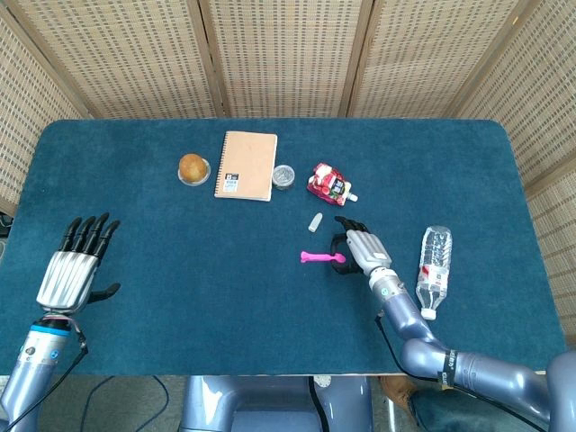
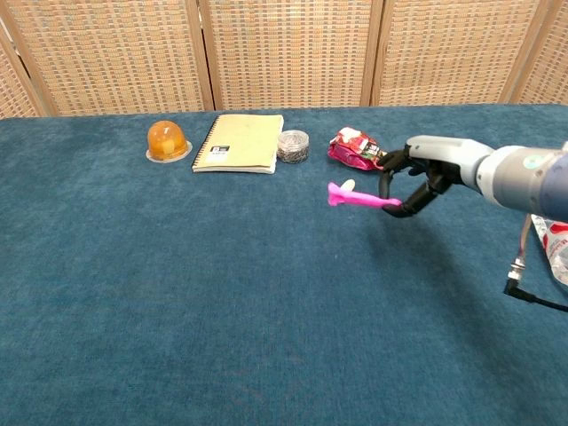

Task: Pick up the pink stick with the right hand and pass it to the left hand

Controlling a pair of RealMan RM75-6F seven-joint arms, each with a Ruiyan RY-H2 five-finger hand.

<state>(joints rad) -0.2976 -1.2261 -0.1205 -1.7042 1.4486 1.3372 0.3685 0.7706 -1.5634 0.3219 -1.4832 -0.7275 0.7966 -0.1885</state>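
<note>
The pink stick (image 1: 320, 258) (image 2: 358, 199) hangs above the blue table, lying level with its free end pointing left. My right hand (image 1: 358, 247) (image 2: 422, 172) grips its right end between curled fingers, right of the table's middle. My left hand (image 1: 76, 265) is open with its fingers spread, raised over the near left part of the table and far from the stick. The chest view does not show the left hand.
At the back lie an orange jelly cup (image 1: 193, 167), a tan notebook (image 1: 247, 165), a small round tin (image 1: 283, 175) and a red pouch (image 1: 328, 184). A small white tube (image 1: 315, 222) sits just behind the stick. A water bottle (image 1: 433, 261) lies right of my right arm.
</note>
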